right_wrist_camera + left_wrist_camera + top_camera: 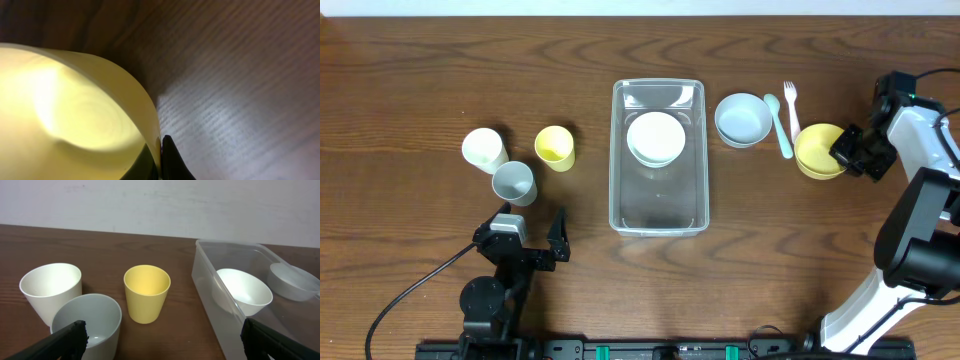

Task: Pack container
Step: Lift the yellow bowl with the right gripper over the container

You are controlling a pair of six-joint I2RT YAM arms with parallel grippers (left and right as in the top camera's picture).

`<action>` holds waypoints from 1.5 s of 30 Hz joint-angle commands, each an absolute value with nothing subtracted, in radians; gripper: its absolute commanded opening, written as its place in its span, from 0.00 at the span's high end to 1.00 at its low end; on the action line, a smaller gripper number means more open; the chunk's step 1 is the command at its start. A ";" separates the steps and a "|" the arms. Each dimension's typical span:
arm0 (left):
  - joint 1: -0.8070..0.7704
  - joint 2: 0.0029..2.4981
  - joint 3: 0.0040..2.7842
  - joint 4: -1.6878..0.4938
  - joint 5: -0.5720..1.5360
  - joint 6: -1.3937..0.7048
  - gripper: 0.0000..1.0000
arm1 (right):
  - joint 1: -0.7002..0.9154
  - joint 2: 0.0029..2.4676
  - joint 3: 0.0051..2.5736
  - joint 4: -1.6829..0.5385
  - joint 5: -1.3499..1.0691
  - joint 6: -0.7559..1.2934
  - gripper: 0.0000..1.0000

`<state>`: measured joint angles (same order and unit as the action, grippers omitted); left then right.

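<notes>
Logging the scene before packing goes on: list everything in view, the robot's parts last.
container: 1, clear, table centre
white bowl: 1, white, inside the container, far half
pale bowl: 1, bluish white, right of the container
spoon: 1, mint, right of the pale bowl
fork: 1, white, beside the spoon
yellow bowl: 1, yellow, far right
cups: 3, cream cup, grey cup, yellow cup, left of the container
table: 1, brown wood
left gripper: 1, black, open, near the grey cup
right gripper: 1, black, shut on the yellow bowl's rim
</notes>
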<state>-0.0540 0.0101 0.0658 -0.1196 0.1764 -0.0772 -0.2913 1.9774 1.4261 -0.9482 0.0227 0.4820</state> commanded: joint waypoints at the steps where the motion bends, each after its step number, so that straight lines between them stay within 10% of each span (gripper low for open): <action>1: -0.052 0.004 0.037 -0.129 0.170 -0.064 0.02 | -0.296 1.890 1.481 -0.970 -0.013 0.444 0.99; 12: -0.052 0.004 0.037 -0.129 0.170 -0.064 0.02 | -0.207 1.570 1.562 -0.956 -0.516 0.265 0.99; 28: -0.052 0.004 0.037 -0.129 0.170 -0.064 0.02 | 0.378 1.716 1.562 -0.760 -0.186 0.447 0.99; 45: -0.052 0.004 0.037 -0.129 0.170 -0.064 0.02 | 0.448 1.960 1.562 -0.666 -0.093 0.501 0.99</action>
<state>-0.0540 0.0101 0.0658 -0.1196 0.1761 -0.0772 0.4427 1.9499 1.5566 -0.6712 -0.1207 0.4839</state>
